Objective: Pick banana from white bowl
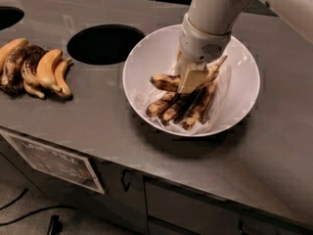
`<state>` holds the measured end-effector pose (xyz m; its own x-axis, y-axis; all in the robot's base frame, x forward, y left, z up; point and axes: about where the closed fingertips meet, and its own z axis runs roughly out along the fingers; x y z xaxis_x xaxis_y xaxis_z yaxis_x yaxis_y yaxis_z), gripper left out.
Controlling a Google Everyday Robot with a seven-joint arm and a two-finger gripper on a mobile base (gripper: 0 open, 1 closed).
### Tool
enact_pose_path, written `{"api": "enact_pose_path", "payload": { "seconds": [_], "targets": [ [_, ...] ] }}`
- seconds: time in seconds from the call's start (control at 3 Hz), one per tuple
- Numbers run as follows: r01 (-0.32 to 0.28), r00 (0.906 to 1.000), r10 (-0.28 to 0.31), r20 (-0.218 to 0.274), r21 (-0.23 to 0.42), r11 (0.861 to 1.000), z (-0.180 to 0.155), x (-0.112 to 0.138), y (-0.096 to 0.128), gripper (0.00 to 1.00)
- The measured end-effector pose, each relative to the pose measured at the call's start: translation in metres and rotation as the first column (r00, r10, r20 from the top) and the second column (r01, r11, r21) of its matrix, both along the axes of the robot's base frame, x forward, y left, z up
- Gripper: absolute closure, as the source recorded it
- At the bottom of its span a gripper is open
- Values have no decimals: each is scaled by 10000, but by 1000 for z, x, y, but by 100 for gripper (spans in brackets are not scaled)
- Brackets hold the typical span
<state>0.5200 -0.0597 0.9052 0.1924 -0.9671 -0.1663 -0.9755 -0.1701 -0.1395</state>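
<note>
The white bowl (242, 58) stands on the grey counter, right of centre. Several overripe bananas lie piled in it on a thin clear wrap. The banana (165, 82), long, yellow and brown-spotted, lies across the top of the pile, its stem end pointing up right. My gripper (191, 78) reaches straight down into the bowl and is shut on the middle of this banana. One cream finger (190, 80) shows in front of it and the other is hidden behind. The darker bananas (183, 106) lie beneath.
A bunch of orange-yellow and black bananas (34, 70) lies on the counter at far left. A round dark hole (105, 44) in the counter is left of the bowl, and another is at the top left corner. Cabinet doors sit below the counter's front edge.
</note>
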Motion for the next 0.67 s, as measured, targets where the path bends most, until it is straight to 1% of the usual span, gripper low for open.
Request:
{"api": "enact_pose_path", "payload": {
  "seconds": [0.33, 0.67],
  "targets": [
    [138, 9985, -143, 527, 101, 9999, 19, -8, 1, 100],
    [249, 9944, -263, 1027, 146, 9996, 38, -18, 1, 100]
  ]
}}
